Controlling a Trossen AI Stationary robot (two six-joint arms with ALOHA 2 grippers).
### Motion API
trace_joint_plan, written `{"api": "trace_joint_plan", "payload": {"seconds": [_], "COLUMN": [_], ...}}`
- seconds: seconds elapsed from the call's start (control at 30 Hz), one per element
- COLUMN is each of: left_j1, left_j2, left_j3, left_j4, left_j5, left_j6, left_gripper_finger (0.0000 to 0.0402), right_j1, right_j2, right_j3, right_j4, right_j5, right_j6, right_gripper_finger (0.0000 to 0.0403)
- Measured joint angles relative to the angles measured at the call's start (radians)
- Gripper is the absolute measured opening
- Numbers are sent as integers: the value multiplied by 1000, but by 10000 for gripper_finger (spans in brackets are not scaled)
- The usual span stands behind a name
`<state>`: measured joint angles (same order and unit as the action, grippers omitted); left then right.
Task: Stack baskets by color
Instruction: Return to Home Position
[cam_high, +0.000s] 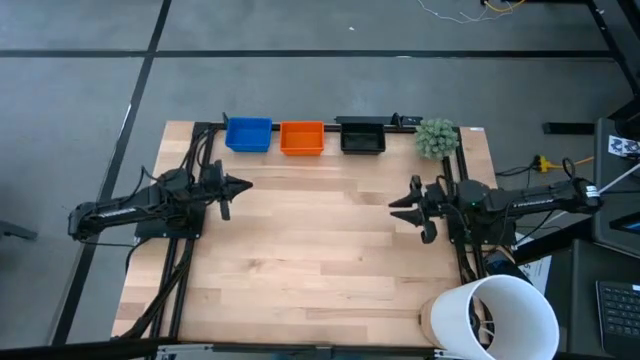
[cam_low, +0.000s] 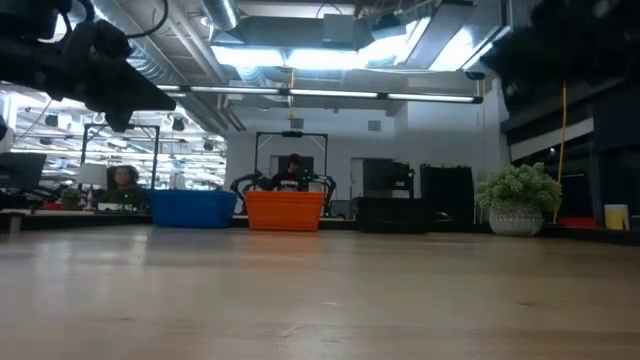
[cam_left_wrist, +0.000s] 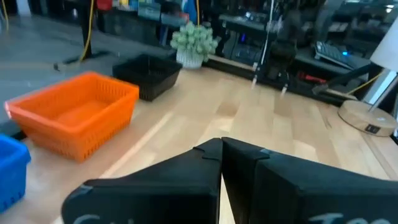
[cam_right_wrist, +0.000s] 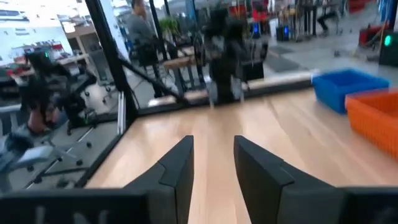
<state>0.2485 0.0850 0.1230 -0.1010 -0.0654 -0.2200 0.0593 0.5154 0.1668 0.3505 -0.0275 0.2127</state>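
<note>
I have 3 baskets lined up along the far edge of the table (cam_high: 330, 262). The blue basket is on the left of the row, the orange basket (cam_high: 301, 138) just beside it in the middle, and the black basket (cam_high: 362, 136) on the right with a small gap after the orange. From above each basket reads as 1 outline. The left wrist view looks into the orange basket and shows only its own mesh floor and walls. The blue and black interiors show the same plain colour from overhead.

A green plant (cam_high: 436, 138) stands right of the black basket, at the far right corner. A white lamp (cam_high: 497, 315) sits at the near right corner, its shade open at the top. Something thin and dark lies inside it that I cannot make out.

The left gripper (cam_high: 240, 184) hangs over the table's left side, well short of the row, its 2 fingers pressed together with only a seam between them. The right gripper (cam_high: 397, 203) hangs over the right side, pointing inward, its fingers a narrow gap apart and holding nothing.
</note>
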Motion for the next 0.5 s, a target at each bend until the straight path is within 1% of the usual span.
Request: {"api": "trace_joint_plan", "payload": {"seconds": [0.1,0.23,0.3,0.4,0.5], "left_j1": [0,0,0,0,0], "left_j2": [-29,-55,-56,-55,-55], "left_j3": [-6,-6,-6,-6,-6], "left_j4": [7,7,4,-1,-21], "left_j5": [0,6,7,3,15], "left_j6": [24,45,62,70,11], "left_gripper_finger": [0,0,0,0,0], "right_j1": [0,0,0,0,0], "right_j2": [-83,-179,-213,-243,-250], "right_j3": [-83,-155,-160,-159,-159], "right_j4": [-8,-2,-42,-95,-107], "right_j5": [0,-1,-4,-41,-53], "right_j6": [15,-1,-31,-96,-109], "right_gripper_finger": [115,115,115,115,115]}}
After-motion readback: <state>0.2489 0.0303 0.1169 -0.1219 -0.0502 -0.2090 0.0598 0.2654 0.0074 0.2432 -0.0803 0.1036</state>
